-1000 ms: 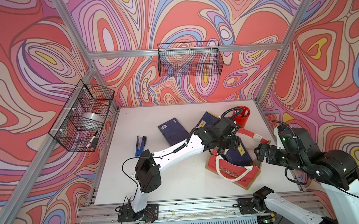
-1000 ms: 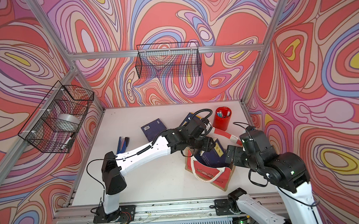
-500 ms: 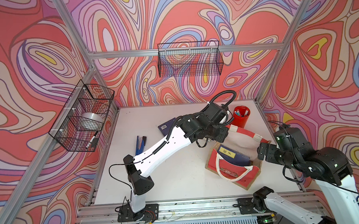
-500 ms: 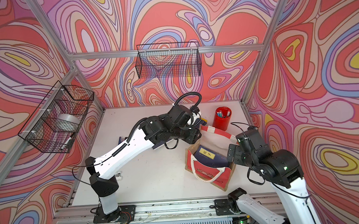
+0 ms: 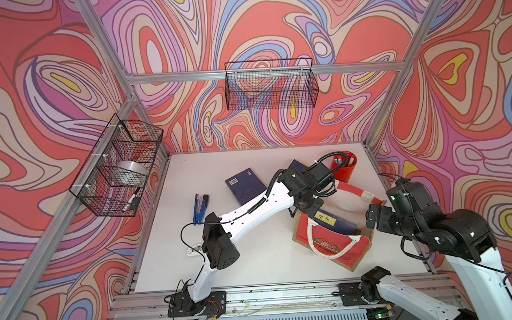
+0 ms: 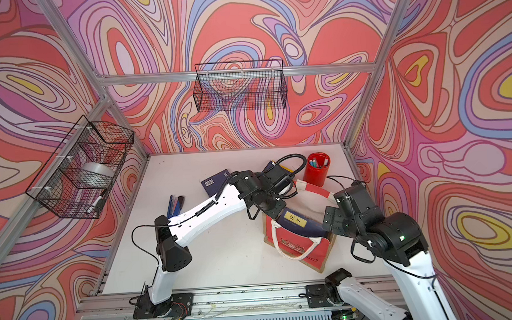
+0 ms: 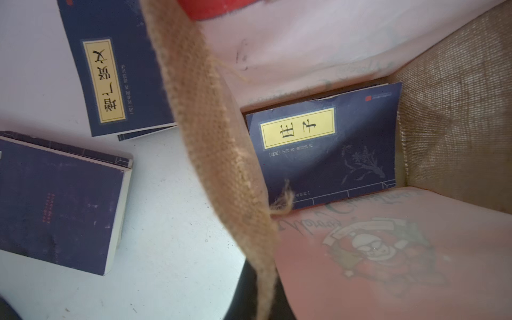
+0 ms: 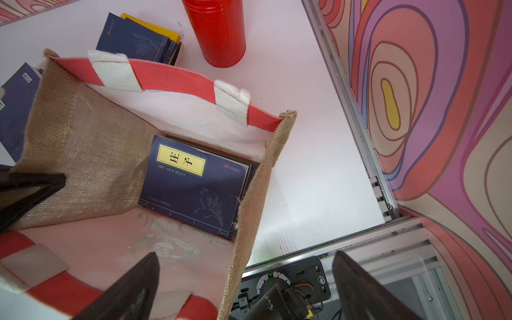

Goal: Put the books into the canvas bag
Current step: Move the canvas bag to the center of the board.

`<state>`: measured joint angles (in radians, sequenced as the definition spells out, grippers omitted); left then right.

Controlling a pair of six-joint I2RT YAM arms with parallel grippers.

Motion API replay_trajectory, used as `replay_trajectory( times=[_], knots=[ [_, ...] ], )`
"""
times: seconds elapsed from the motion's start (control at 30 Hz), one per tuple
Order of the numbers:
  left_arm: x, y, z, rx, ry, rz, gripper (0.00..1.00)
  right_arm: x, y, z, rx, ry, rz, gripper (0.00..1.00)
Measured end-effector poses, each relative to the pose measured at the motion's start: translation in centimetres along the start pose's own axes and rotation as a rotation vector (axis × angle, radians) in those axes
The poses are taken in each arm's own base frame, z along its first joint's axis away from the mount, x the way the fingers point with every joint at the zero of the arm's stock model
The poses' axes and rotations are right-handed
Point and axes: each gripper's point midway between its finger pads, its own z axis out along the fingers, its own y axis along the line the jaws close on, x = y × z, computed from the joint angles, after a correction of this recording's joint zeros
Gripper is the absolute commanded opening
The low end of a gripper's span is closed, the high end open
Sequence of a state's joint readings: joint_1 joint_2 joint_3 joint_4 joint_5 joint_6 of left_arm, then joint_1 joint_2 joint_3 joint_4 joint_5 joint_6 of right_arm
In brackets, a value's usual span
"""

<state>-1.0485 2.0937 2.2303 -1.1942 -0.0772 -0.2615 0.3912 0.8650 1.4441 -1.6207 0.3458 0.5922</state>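
Note:
The canvas bag (image 5: 334, 247) (image 6: 298, 245) stands open at the front right of the table. One navy book with a yellow label (image 5: 334, 221) (image 7: 324, 149) (image 8: 194, 182) lies inside it. A barcode-up book (image 5: 245, 185) (image 7: 55, 205) lies on the table to the bag's left. More books (image 8: 138, 41) (image 7: 119, 74) are stacked behind the bag. My left gripper (image 5: 307, 206) (image 7: 260, 304) is shut on the bag's jute side wall (image 7: 210, 138). My right gripper (image 5: 372, 218) (image 8: 246, 291) is open, straddling the opposite jute wall (image 8: 249, 210).
A red pen cup (image 5: 343, 165) (image 8: 216, 30) stands just behind the bag. A blue stapler (image 5: 200, 205) lies at the middle left. Wire baskets hang on the back wall (image 5: 270, 87) and left wall (image 5: 120, 171). The table's right rail (image 8: 360, 144) runs close to the bag.
The left arm let a book drop into the bag, lifted back, then came down at the bag's left side and shut on its jute wall. The right arm has hardly moved.

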Motion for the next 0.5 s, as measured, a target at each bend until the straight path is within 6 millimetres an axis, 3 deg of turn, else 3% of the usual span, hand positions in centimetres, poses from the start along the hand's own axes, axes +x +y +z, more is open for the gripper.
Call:
replay_trajectory(
  times=[0.23, 0.5],
  knots=[
    [1.1, 1.9, -0.9, -0.089, 0.003, 0.006, 0.0, -0.4, 0.6, 0.9, -0.002, -0.01, -0.017, 0.98],
    [5.5, 5.3, -3.0, -0.171, 0.052, -0.008, 0.0, -1.8, 3.1, 3.2, -0.032, -0.004, -0.067, 0.98]
  ],
)
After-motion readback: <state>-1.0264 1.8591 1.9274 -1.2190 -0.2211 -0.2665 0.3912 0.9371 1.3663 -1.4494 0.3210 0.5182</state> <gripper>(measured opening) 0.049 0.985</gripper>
